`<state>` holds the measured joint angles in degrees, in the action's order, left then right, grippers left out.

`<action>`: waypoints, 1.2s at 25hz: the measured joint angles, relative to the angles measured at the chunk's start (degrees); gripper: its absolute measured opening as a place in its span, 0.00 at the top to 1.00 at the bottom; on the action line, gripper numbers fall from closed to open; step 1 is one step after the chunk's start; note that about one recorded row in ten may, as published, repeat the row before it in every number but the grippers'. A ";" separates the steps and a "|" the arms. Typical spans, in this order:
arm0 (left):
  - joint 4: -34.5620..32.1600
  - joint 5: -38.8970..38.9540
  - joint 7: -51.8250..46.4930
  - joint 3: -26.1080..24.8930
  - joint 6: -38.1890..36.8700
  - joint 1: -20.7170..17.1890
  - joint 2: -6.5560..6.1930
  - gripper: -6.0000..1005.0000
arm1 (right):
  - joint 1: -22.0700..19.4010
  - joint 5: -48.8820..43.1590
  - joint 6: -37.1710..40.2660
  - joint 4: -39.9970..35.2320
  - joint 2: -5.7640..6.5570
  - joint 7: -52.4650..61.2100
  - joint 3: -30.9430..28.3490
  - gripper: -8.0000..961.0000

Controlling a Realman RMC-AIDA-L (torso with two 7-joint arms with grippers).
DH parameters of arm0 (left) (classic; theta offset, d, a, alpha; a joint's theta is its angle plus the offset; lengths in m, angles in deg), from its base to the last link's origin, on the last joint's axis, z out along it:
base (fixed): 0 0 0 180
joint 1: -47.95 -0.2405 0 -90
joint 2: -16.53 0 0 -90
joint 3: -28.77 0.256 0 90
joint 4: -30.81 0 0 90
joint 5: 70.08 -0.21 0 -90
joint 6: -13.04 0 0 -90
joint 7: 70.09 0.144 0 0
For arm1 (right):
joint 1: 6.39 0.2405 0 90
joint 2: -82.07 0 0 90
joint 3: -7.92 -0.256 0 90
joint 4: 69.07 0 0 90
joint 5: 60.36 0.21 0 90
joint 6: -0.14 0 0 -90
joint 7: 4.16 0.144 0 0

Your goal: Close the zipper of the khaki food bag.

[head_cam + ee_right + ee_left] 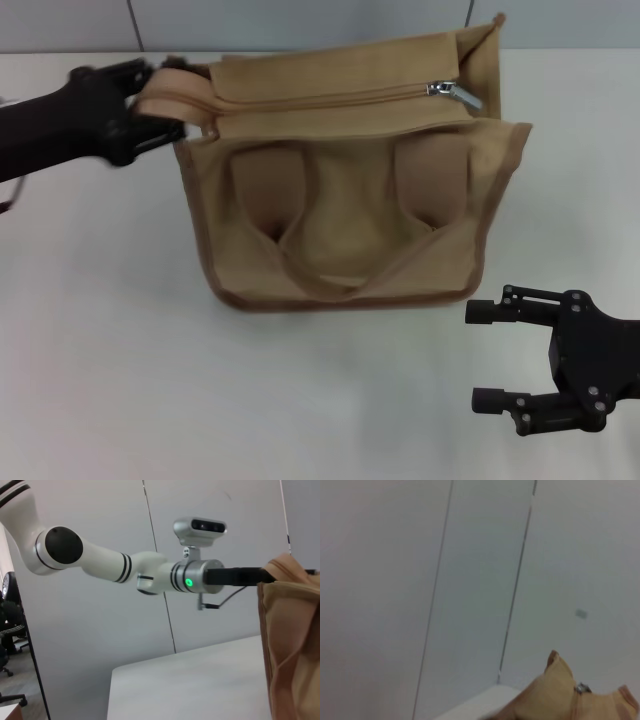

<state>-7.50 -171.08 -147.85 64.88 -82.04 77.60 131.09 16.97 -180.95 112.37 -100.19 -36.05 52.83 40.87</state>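
Observation:
The khaki food bag (345, 215) stands on the white table, handles and front pocket facing me. The zipper (320, 100) runs along its top flaps and looks joined from the left end to the silver pull tab (455, 93), which sits at the right end. My left gripper (172, 97) is partly open at the bag's left end flap. My right gripper (487, 357) is open and empty, low at the front right, clear of the bag. The right wrist view shows the left arm (150, 572) at the bag (292, 640). The left wrist view shows a bag corner (555, 695) and the pull tab (581, 688).
The white table (100, 350) stretches out in front of and to the left of the bag. A grey panelled wall (300, 20) rises just behind the bag. Nothing else stands on the table.

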 joint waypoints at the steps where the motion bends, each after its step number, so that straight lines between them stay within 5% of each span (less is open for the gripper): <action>1: -1.04 -0.96 -1.03 -0.08 -1.52 -0.44 -0.78 0.47 | 0.12 0.00 -0.22 0.00 0.00 0.08 0.01 0.15; 4: -3.87 -2.73 -3.21 -0.64 -4.47 -2.21 -2.56 0.40 | 0.75 0.00 -0.86 0.00 0.00 0.38 0.00 0.15; 12: -6.26 -2.86 -3.95 -1.37 -12.52 -5.42 -3.81 0.23 | 1.65 -0.07 -0.88 0.00 0.00 1.17 0.10 0.15; 18: -2.07 -3.16 2.81 5.15 -18.50 -5.51 -1.00 0.17 | 2.03 0.04 -1.03 1.19 -0.24 1.18 0.10 0.15; 20: 2.15 -4.00 8.11 9.98 -16.23 -5.27 0.66 0.17 | 2.29 0.11 -1.48 2.33 -0.32 0.67 0.08 0.15; 24: 7.63 -7.71 14.55 11.55 -9.62 -4.51 2.99 0.17 | 3.35 0.22 -4.67 6.52 -0.75 -3.07 0.08 0.15; 30: 10.07 -9.33 16.02 11.76 -6.57 -4.02 3.78 0.17 | 4.12 0.27 -5.84 8.12 -0.78 -3.96 0.09 0.15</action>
<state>2.58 -180.41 -131.83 76.64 -88.61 73.58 134.87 21.10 -180.68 106.53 -92.06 -36.83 48.87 40.96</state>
